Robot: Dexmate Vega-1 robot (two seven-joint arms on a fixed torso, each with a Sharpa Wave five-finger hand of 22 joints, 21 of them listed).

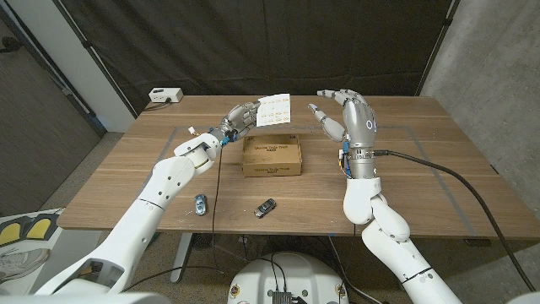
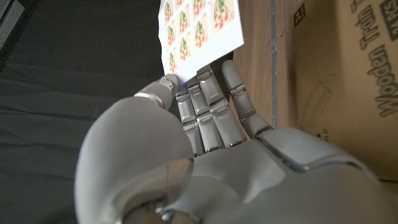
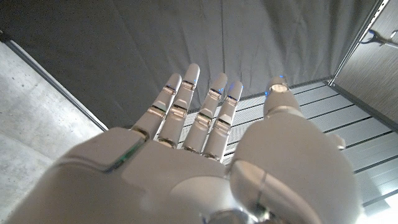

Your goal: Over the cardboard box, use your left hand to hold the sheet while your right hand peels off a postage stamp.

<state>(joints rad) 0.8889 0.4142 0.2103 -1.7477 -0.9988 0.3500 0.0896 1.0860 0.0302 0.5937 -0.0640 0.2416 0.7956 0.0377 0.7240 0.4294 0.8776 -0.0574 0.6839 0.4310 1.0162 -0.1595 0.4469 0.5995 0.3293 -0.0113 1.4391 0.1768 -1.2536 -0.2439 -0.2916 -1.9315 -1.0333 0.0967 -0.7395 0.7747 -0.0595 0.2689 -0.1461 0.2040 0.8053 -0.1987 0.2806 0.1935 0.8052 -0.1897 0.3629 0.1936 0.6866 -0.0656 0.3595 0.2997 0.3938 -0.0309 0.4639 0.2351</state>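
The stamp sheet [image 1: 275, 110] is white, printed with rows of small reddish stamps, and is held up in the air, tilted, just above the far edge of the cardboard box [image 1: 272, 157]. The box is brown and flat, lid closed with dark printing, lying at the table's centre, 6 o'clock of the sheet.

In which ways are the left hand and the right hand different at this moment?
The left hand pinches the stamp sheet; the right hand holds nothing. The left hand's fingers are closed on the sheet; the right hand's are spread apart. Both are raised above the table, near the cardboard box.
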